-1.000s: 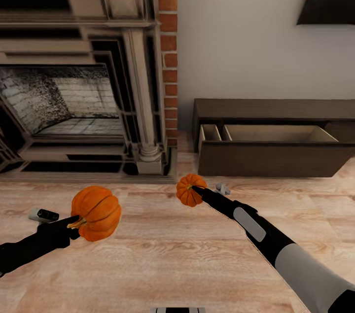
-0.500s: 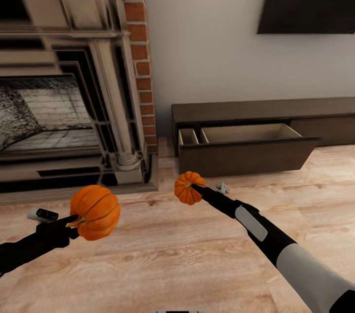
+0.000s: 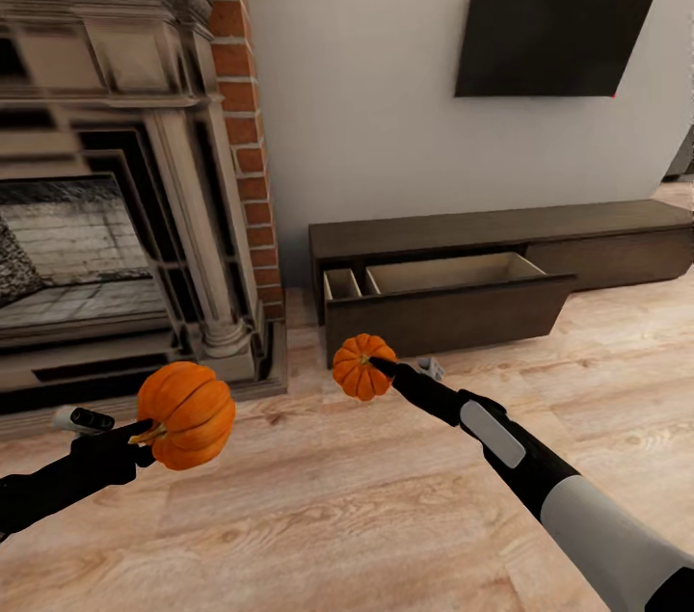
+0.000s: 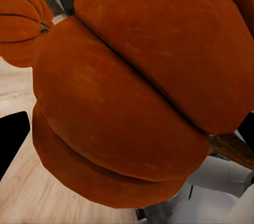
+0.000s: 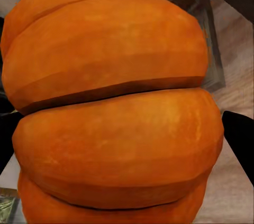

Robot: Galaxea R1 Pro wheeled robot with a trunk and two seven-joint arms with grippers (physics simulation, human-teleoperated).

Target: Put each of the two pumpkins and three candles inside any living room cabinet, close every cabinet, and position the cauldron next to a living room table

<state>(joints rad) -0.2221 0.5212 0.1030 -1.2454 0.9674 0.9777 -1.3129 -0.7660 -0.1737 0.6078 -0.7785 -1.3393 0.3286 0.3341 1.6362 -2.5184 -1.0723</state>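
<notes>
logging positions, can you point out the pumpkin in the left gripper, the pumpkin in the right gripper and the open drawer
left pumpkin [image 3: 190, 413], head view, on its ribbed side
right pumpkin [image 3: 358, 368], head view, on its orange body
open drawer [image 3: 453, 314], head view, on its dark front panel

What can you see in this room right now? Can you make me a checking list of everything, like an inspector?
Surface: pale wooden plank floor, bare where visible.
Job's things: two round orange ribbed pumpkins, one in the left gripper, one in the right gripper, both off the floor. Long low dark brown cabinet against the wall, one drawer pulled open, pale inside, nothing visible in it. Candles and cauldron: nothing seen.
Clutter: nothing seen.
Grippers: each shut on its pumpkin near the stem.
Cables: nothing seen.
Surroundings: carved stone fireplace with red brick edge, white wall, flat black screen above the cabinet.
</notes>
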